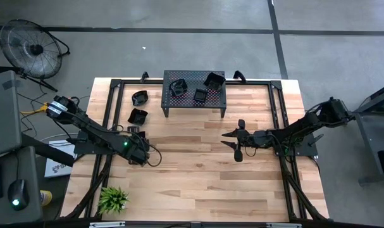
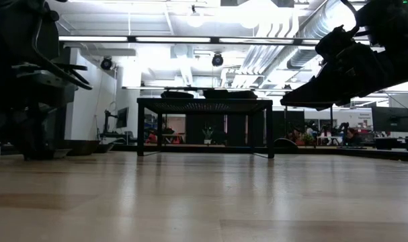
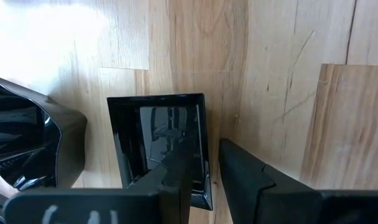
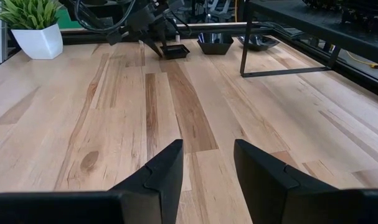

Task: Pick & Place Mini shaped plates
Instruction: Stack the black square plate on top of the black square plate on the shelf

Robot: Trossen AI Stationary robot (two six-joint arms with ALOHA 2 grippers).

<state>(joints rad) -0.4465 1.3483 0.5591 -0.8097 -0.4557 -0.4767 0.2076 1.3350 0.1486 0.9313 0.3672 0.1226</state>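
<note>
Plates for the task lie in two groups on the wooden table (image 1: pixel 198 177). Three small black dishes rest on top of the perforated metal stand (image 1: pixel 194 92) at the table's far edge: one lobed (image 1: pixel 178 87), one square (image 1: pixel 214 80) and one smaller square (image 1: pixel 199 95). Two more dishes (image 1: pixel 140 98) (image 1: pixel 137 116) sit on the bare wood just beside the stand, on the left arm's side. A further square plate (image 3: pixel 167 140) lies flat on the table under the left gripper (image 3: pixel 204 171); one finger (image 3: pixel 176 171) reaches inside the plate and the other (image 3: pixel 245 177) stands outside its raised rim, so the claw straddles that rim, not yet closed on it (another glossy dish (image 3: pixel 27 146) lies near it). The right gripper (image 1: pixel 237 141) hangs above the middle of the table on its own side, well apart from every plate, its two fingers spread and holding nothing. A potted plant (image 1: pixel 114 199) stands near the table's front left corner
</note>
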